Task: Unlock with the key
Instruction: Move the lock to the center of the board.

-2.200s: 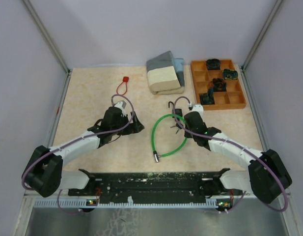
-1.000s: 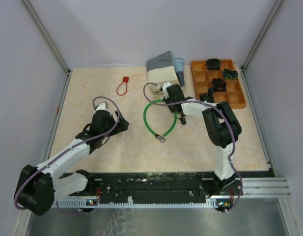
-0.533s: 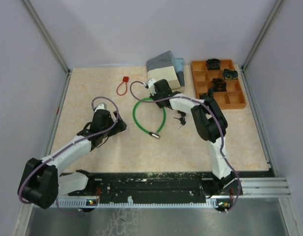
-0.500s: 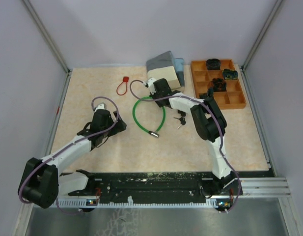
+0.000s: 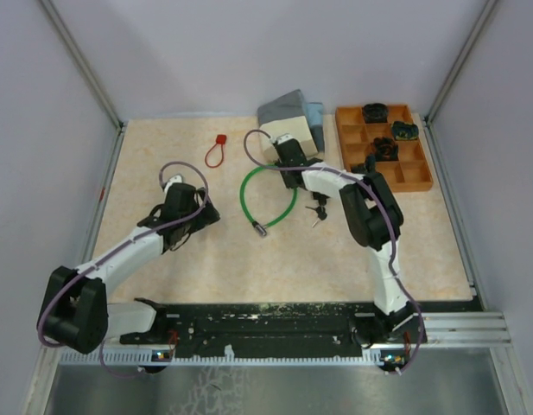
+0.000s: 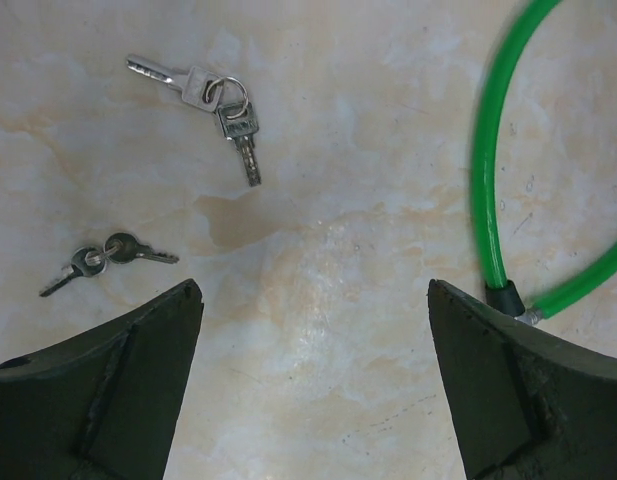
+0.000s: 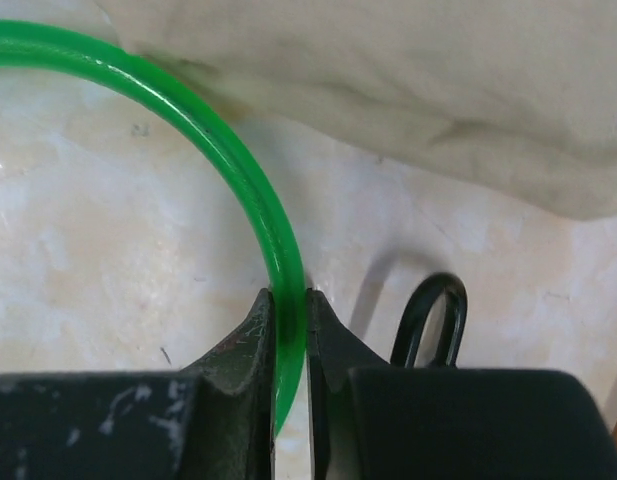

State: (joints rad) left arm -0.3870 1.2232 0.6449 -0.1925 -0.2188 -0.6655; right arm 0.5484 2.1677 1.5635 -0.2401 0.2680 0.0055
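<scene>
left gripper [image 6: 313,300] hangs wide open, empty, above the counter [image 5: 154,164]. silver keys [image 6: 213,95] lie just ahead of it. green cable lock [image 7: 243,178] sits mid-counter, pinched in the right gripper [image 7: 288,310]. advice: brace the cable and pick one key squarely by its bow.

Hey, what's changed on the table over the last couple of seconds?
The right gripper, shut on the green cable, swung away from the arm bases toward the folded cloths. It dragged the cable's loop farther up the table and leftward. The left gripper, open and empty, drew back to the left. The keys, red loop and orange tray lie where they were.
</scene>
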